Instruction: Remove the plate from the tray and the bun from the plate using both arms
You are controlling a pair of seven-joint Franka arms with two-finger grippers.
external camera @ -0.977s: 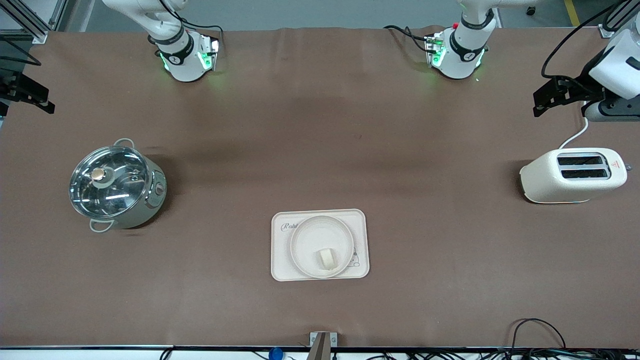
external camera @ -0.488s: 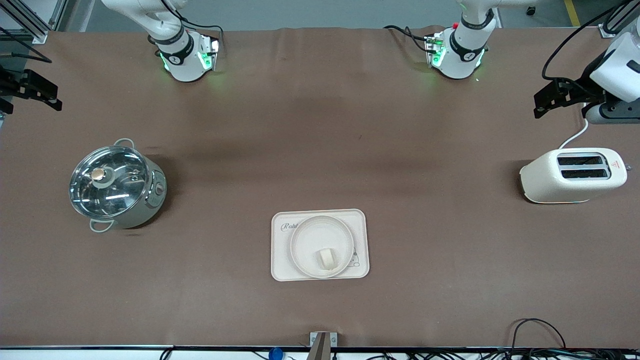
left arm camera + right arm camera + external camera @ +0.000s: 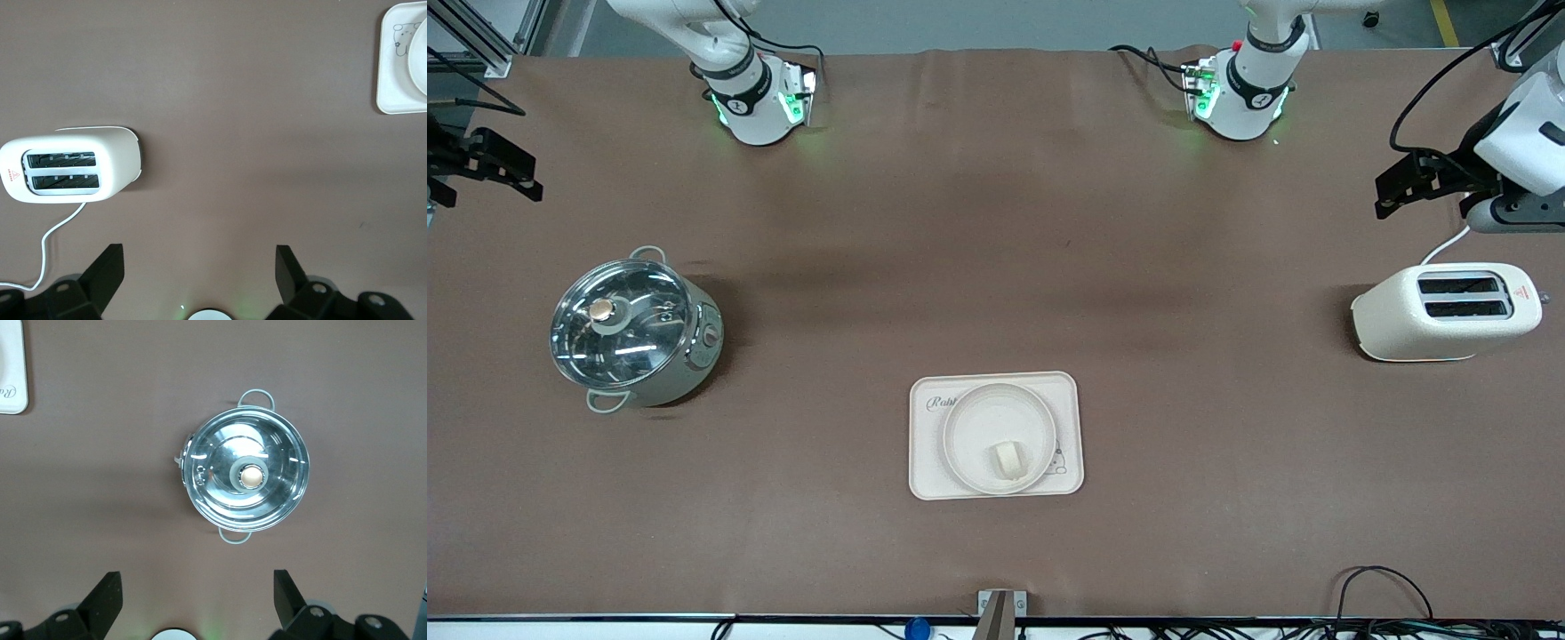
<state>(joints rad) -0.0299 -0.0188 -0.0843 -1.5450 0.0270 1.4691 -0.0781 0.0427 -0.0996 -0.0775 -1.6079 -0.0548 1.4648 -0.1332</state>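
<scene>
The round cream plate [image 3: 960, 420] sits on the rectangular cream tray [image 3: 927, 480] near the table's middle, at the front-camera side. The small pale bun [image 3: 1009, 460] lies in the plate, by its rim nearest the front camera. My left gripper [image 3: 1405, 185] hangs open and empty, high over the table's left-arm end, by the toaster; its open fingers also show in the left wrist view [image 3: 199, 268]. My right gripper [image 3: 494, 166] hangs open and empty, high over the right-arm end, by the pot; its fingers also show in the right wrist view [image 3: 197, 588].
A white two-slot toaster [image 3: 1445, 311] with its cord stands at the left arm's end. A steel pot with a glass lid [image 3: 633, 333] stands at the right arm's end. The left wrist view shows the tray's corner [image 3: 393, 100] and the toaster [image 3: 70, 170]. The right wrist view shows the pot [image 3: 245, 478].
Both grippers have drifted only slightly at the table's ends: the right one a little inward, the left one a little lower in the front view. Plate, bun and tray have not moved.
</scene>
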